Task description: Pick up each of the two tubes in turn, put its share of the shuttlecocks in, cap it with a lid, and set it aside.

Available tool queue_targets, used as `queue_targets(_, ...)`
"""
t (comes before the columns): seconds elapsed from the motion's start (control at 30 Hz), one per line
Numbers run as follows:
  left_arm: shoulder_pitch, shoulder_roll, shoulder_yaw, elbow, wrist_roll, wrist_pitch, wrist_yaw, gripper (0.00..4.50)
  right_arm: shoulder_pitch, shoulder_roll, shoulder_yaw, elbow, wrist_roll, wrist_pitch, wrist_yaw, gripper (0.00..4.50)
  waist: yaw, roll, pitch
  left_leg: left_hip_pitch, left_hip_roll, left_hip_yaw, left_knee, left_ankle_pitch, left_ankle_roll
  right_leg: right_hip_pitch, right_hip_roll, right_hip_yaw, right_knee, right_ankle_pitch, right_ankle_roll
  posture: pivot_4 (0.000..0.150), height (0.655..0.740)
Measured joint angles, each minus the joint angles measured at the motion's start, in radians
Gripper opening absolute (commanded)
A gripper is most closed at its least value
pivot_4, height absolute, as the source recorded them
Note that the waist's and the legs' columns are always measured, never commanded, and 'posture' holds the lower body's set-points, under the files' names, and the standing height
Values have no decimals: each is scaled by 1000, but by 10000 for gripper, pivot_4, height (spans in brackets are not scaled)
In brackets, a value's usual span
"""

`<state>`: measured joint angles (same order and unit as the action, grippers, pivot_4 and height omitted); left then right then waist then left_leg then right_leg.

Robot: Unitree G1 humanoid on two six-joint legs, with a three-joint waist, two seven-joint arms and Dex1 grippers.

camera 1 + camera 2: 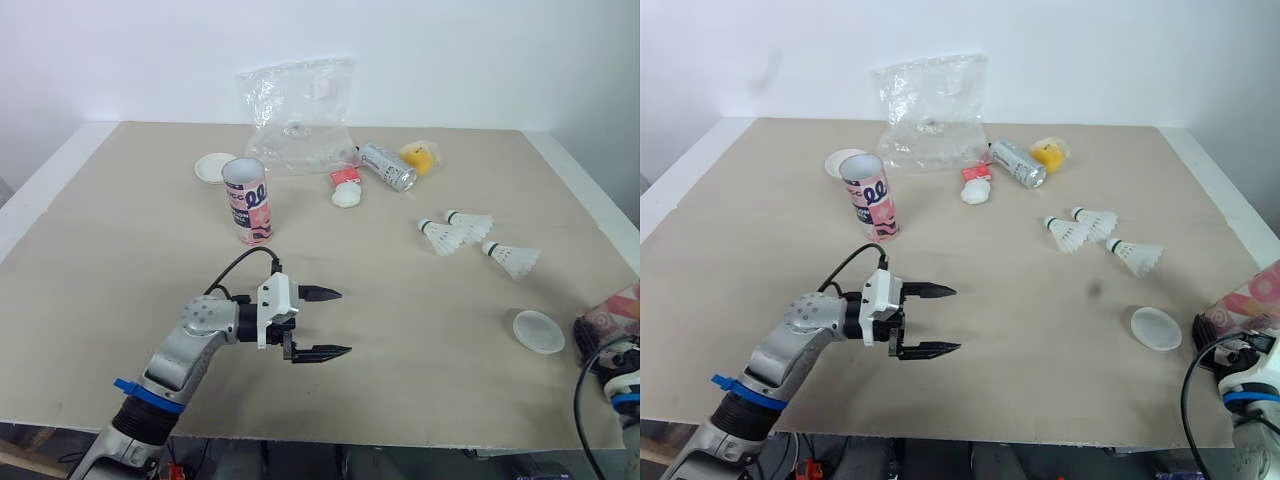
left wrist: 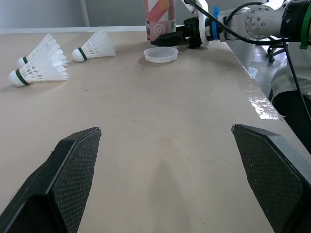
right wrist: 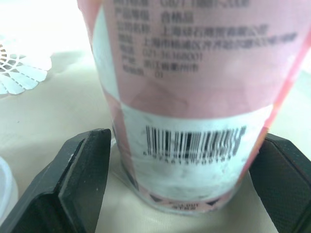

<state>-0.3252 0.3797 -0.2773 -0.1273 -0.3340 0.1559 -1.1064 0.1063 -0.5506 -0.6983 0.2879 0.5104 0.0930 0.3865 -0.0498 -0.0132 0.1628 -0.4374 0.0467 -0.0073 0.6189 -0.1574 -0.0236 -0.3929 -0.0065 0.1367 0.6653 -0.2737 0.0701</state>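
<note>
Nearest, the left gripper (image 1: 345, 322) is hovering over the front of the table (image 1: 120, 300), its fingers spread and holding nothing. At the right edge, the right gripper (image 3: 187, 138) is clasping the base of an upright pink tube (image 3: 184, 63), with a white lid (image 1: 538, 331) lying near it. Farther out, three shuttlecocks (image 1: 440, 237) are lying together. The second tube (image 1: 247, 200) is standing open-topped at left, and another lid (image 1: 215, 167) is sitting behind it near a plastic bag (image 1: 300, 115).

I am watching the left gripper (image 1: 955, 319) hovering with fingers spread above the table (image 1: 1020, 385), near an upright pink tube (image 1: 869, 196). Three shuttlecocks (image 1: 1070, 234) are lying right of centre, and a lid (image 1: 1155, 328) is resting near a second tube (image 1: 1248, 296) at the right edge.
</note>
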Motion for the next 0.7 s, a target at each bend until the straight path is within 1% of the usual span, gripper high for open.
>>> queue_targets(0.23,0,-1,-1,0,0,0,-7,45000,5,0,-6,0,0,4,1,44934,0,0,0,0,0,0,0,0,0,0,0,0,0,0,0,1500,7400)
queue_targets(0.33,0,1,-1,0,0,1,-6,45000,27,0,-8,-22,4,14,1,44934,1,0,0,0,0,0,0,0,0,0,0,0,0,0,0,1500,7400)
queue_targets(0.43,1,1,0,0,0,3,-4,45000,76,21,-16,-85,21,36,0,44934,1,0,0,0,0,0,-1,0,0,0,0,0,0,0,0,1500,7400)
queue_targets(0.53,1,1,0,0,0,3,-4,45000,86,26,-17,-98,26,41,0,44934,1,0,0,0,0,0,-1,0,0,0,0,0,0,0,0,1500,7400)
queue_targets(0.63,0,1,0,1,0,3,-5,45000,128,39,-24,-147,36,56,-2,44934,1,1,0,0,0,0,-1,0,0,-1,0,0,0,0,0,1500,7400)
queue_targets(0.67,-7,-2,0,27,0,-1,-13,45000,223,68,-25,-268,48,76,3,44934,2,1,0,0,0,0,-1,0,0,-1,-1,0,0,-1,-1,1500,7400)
queue_targets(0.7,-8,-2,0,30,0,-1,-14,45000,227,69,-25,-275,49,77,4,44934,2,1,0,0,0,0,-1,0,0,-1,-1,0,0,-1,-1,1500,7400)
